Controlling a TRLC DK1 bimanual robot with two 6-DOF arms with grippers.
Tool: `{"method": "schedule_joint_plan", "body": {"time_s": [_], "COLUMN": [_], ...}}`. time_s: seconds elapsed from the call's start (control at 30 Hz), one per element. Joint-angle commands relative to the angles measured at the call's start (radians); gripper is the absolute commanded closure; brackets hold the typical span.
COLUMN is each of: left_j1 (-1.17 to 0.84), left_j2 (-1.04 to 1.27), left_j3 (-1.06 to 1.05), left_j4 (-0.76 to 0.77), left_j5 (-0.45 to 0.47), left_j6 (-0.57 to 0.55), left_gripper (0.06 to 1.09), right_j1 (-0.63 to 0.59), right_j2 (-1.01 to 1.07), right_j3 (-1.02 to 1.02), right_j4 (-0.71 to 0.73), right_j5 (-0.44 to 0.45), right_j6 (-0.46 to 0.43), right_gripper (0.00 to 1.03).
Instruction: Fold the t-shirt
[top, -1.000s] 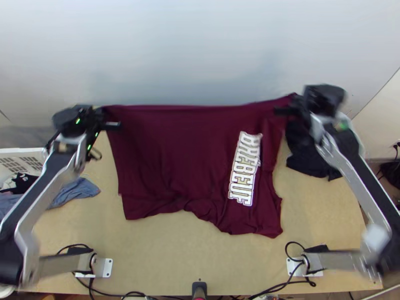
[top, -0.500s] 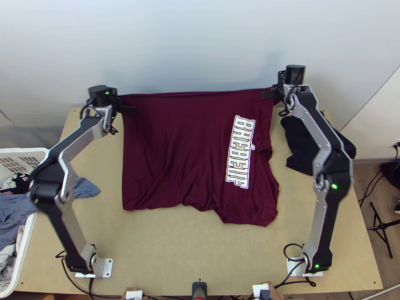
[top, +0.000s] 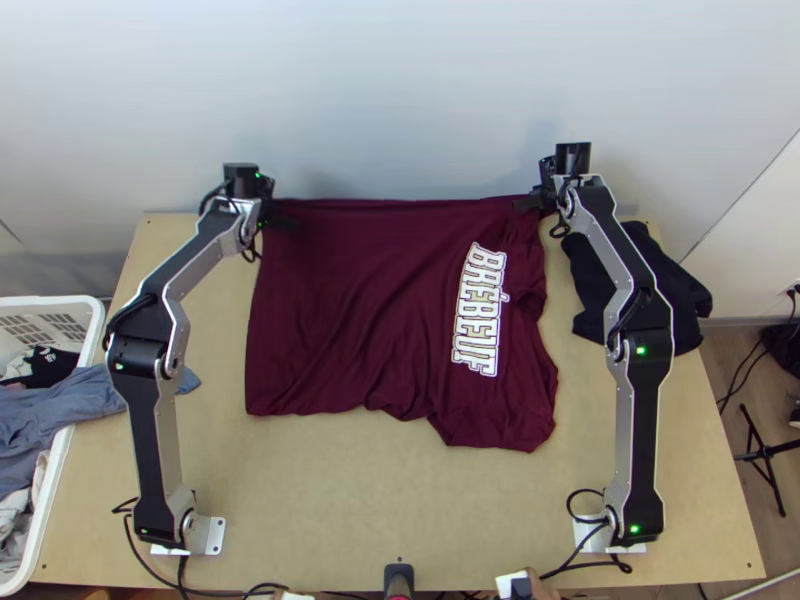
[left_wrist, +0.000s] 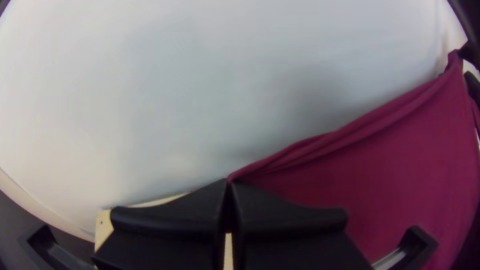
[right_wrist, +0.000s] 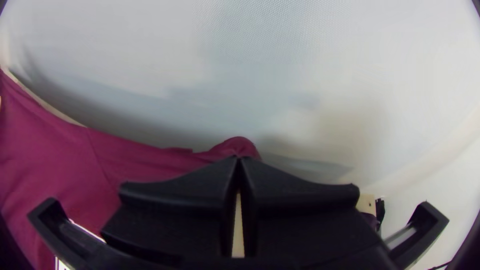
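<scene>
Inward to the right, the left gripper has shifted since the earlier frame, while the right gripper has come slightly left and nearer. The gap between them is narrower, and the t-shirt now has its far left corner drawn inward, so its left side slants.

At the far left, a white basket sits beside the tabletop. Inside is a black cloth, and a blue-grey garment trails over its rim onto the wood, passing under the left arm.

The left gripper's jaws are clenched on the t-shirt's far left corner; the left wrist view shows them pressed together where the maroon edge gathers to a point. From there the t-shirt spreads across the middle, rippled, its far edge running from one gripper to the other in front of a white wall. The near hem is wavy, and white lettering runs down the right part.

Centred at the near edge stands a small dark fixture. The right gripper's jaws are clenched too, pinching the far right part of the t-shirt. Just right of it, a dark garment lies bunched, partly under the right arm. Beyond the tabletop's right edge is a black stand.
</scene>
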Motion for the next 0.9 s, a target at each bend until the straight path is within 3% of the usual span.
{"method": "schedule_joint_plan", "body": {"time_s": [0.0, 0.1, 0.4, 0.87], "left_j1": [-0.057, -0.039, 0.038, 0.036], "left_j2": [0.001, 0.034, -0.008, -0.261], "left_j3": [-0.079, -0.094, -0.159, -0.350], "left_j4": [-0.040, -0.017, -0.005, -0.012], "left_j5": [-0.023, -0.080, -0.100, -0.067], "left_j6": [0.026, 0.038, 0.047, 0.102], "left_gripper": [1.04, 1.04, 1.04, 1.04], "right_j1": [0.017, 0.023, 0.035, 0.094], "right_j2": [0.014, 0.011, -0.088, -0.372], "right_j3": [0.016, 0.016, -0.018, -0.386], "right_j4": [-0.081, -0.103, -0.247, -0.267], "right_j5": [-0.033, -0.053, -0.114, -0.125], "right_j6": [-0.011, -0.013, 0.002, 0.047], "right_gripper": [1.00, 1.00, 1.00, 1.00]}}
